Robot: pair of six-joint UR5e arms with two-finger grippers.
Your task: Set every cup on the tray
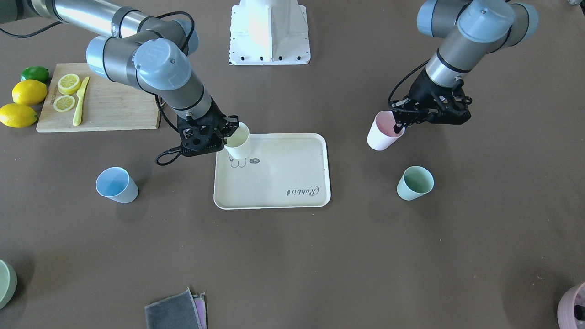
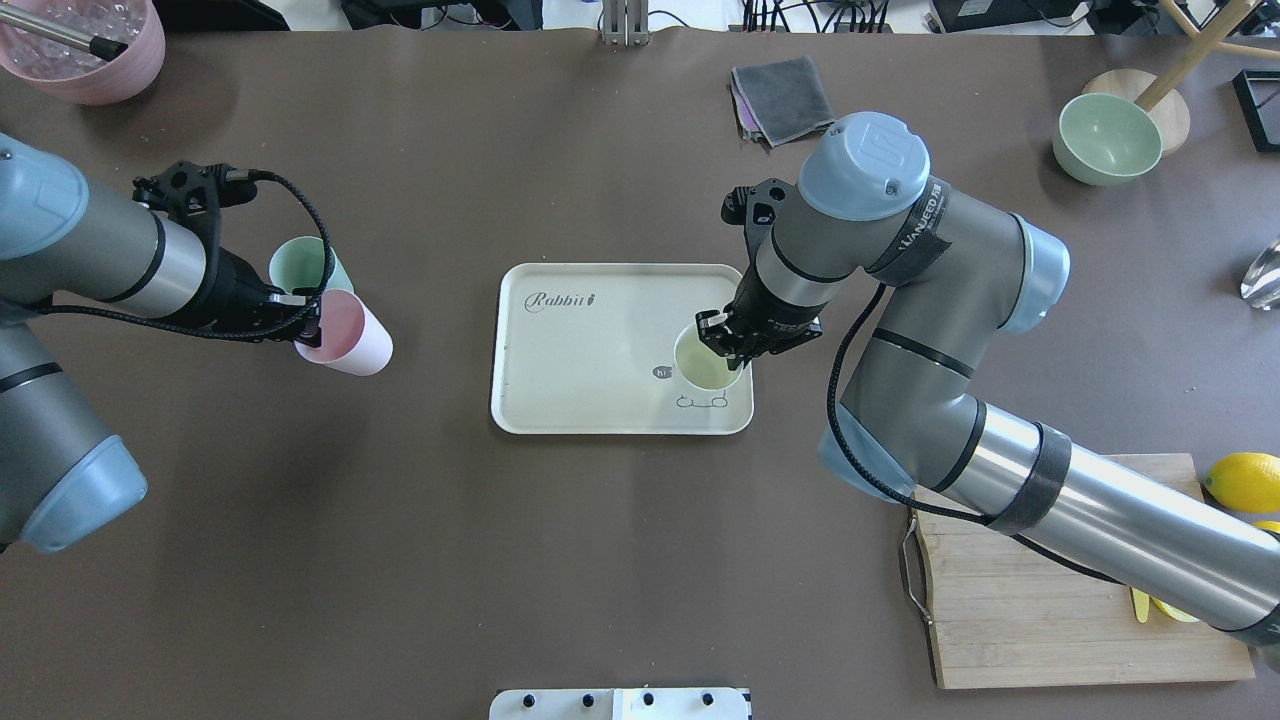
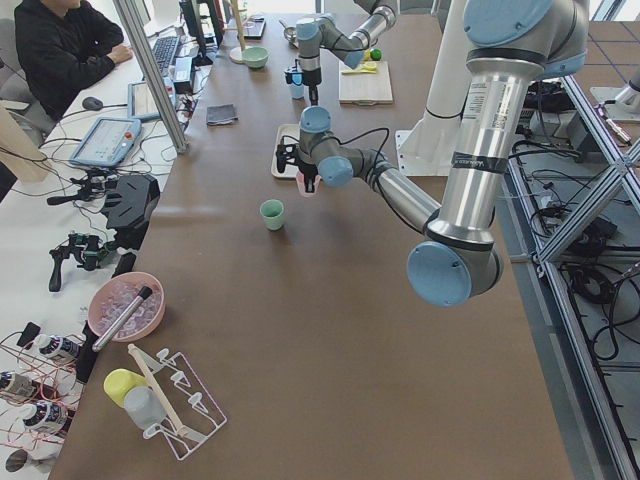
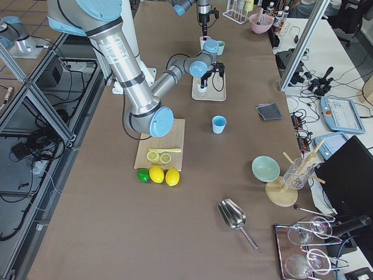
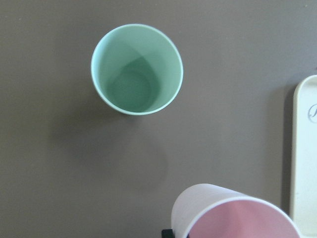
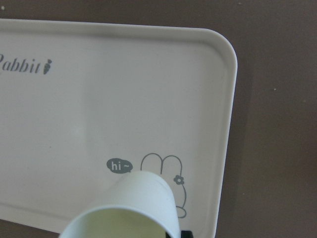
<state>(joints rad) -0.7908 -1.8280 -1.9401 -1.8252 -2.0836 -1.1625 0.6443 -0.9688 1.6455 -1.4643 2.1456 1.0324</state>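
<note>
My right gripper [image 1: 230,131] is shut on the rim of the pale yellow cup [image 1: 238,141] and holds it tilted over the robot-side corner of the cream tray [image 1: 283,183], above the printed cartoon [image 6: 163,171]. My left gripper [image 1: 402,121] is shut on the rim of the pink cup [image 1: 383,132], which is lifted and tilted over the table, off the tray. The mint green cup [image 1: 414,183] stands upright on the table beside it. The light blue cup [image 1: 116,185] stands upright on the table on the tray's other side; my right arm hides it in the overhead view.
A bamboo cutting board [image 1: 109,105] with lemon slices and a yellow knife lies near my right arm, with lemons [image 1: 28,92] and a lime beside it. Folded cloths [image 1: 176,310], a pale green bowl [image 2: 1105,140] and a pink-purple bowl [image 2: 90,50] sit near the operators' edge.
</note>
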